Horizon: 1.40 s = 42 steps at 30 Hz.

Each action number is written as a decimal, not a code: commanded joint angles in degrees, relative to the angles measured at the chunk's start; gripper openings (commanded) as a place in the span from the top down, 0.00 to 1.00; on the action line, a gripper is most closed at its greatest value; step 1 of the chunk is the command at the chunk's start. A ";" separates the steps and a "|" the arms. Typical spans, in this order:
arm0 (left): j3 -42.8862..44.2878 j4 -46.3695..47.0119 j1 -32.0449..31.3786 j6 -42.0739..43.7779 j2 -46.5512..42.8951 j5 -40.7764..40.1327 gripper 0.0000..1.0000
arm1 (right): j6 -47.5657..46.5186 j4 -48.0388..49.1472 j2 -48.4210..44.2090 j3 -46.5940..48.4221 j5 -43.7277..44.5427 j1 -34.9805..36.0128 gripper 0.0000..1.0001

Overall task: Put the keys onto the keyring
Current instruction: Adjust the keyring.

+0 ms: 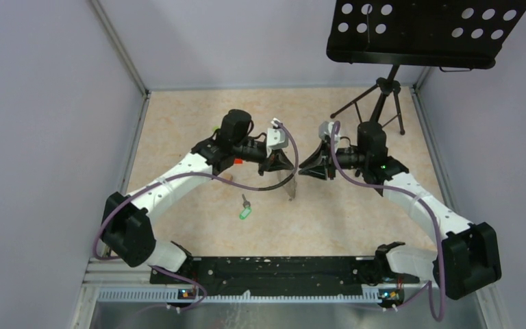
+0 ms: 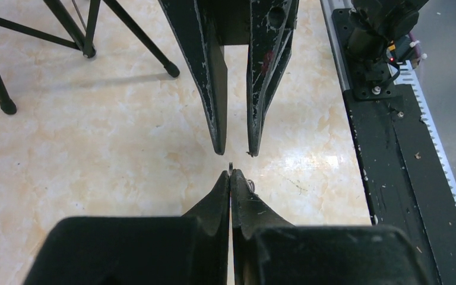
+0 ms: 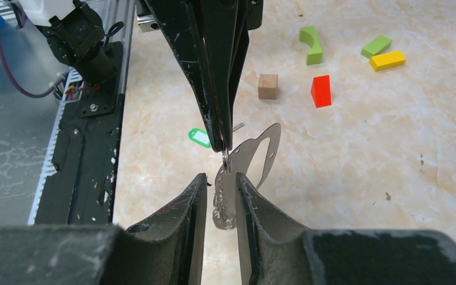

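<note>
Left gripper pinches the keyring aloft so one key dangles from it; right gripper stands parted around the blade.

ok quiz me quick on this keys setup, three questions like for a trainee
1. True or false: the left gripper is shut on the keyring.
2. Where is the green-tagged key? A) lying on the table, apart from both grippers B) pinched in the left gripper C) hanging from the keyring
3. In the right wrist view, how many coloured blocks lie on the table besides the wooden cube?
Key: 1 true; 2 A; 3 four.
</note>
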 commanded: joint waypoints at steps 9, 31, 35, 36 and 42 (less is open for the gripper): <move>1.14 -0.60 -1.04 0.86 -0.57 0.28 1.00 | -3.59 0.06 0.21 2.72 0.04 2.22 0.70; -0.50 1.52 -1.02 -0.39 -0.79 1.37 1.00 | -2.72 1.51 1.73 2.93 1.47 3.60 1.00; -0.75 1.60 -0.68 -1.18 -1.92 -0.02 0.83 | 0.05 5.31 -0.83 1.16 2.78 3.58 1.00; -1.32 2.03 -0.37 -0.87 -2.54 0.29 0.75 | 1.20 6.83 -1.74 0.45 3.19 3.58 1.00; -8.63 12.21 1.26 -3.81 -7.08 4.22 0.43 | 6.86 13.15 -3.97 -1.26 2.54 3.53 1.00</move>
